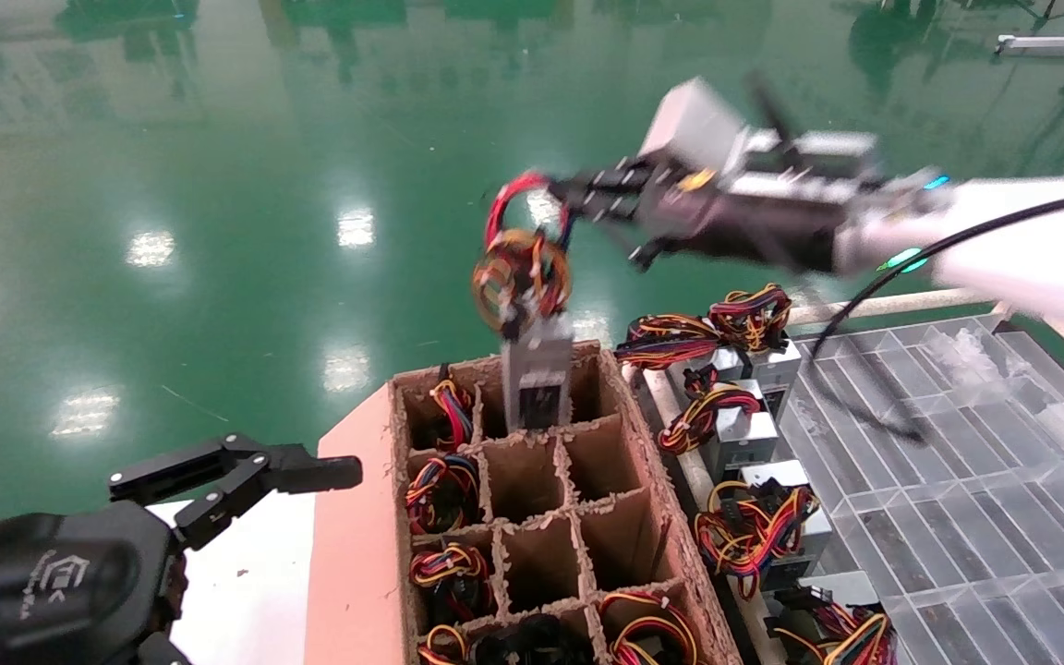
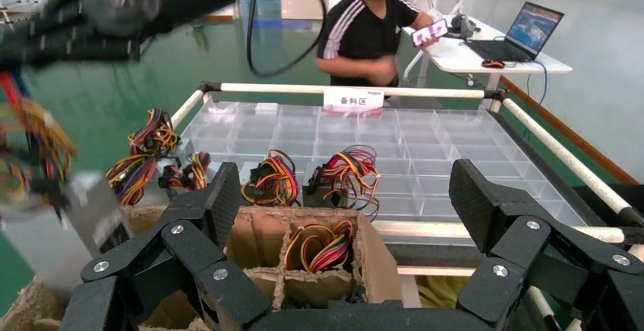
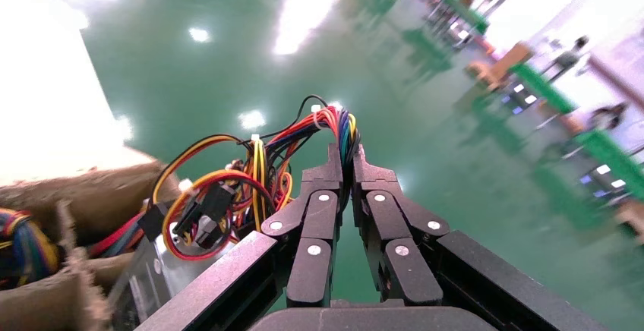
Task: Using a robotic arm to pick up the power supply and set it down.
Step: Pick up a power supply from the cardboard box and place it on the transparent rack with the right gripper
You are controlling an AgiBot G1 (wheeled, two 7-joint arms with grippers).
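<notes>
Power supply (image 1: 537, 374) hanging upright, long axis vertical.
Right gripper (image 1: 562, 199) pinching its wire loop (image 3: 334, 122) above cardboard crate (image 1: 643, 517); left gripper (image 2: 342, 217) spread, parked low; sign (image 2: 353, 99) readable.

Factory or assembly hall: glossy green floor (image 1: 218, 185) reflecting ceiling lights, divided cardboard crate (image 1: 532, 499) of wired units, clear partitioned tray (image 2: 395, 149) with a labelled sign (image 2: 353, 99), seated worker (image 2: 372, 27) beside a laptop (image 2: 524, 31).

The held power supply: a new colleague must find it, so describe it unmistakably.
Start at the brown divided carton. Above its far middle cell hangs the power supply, a grey box dangling by its wire bundle from the right gripper. Unlike every other unit, it is airborne.
</notes>
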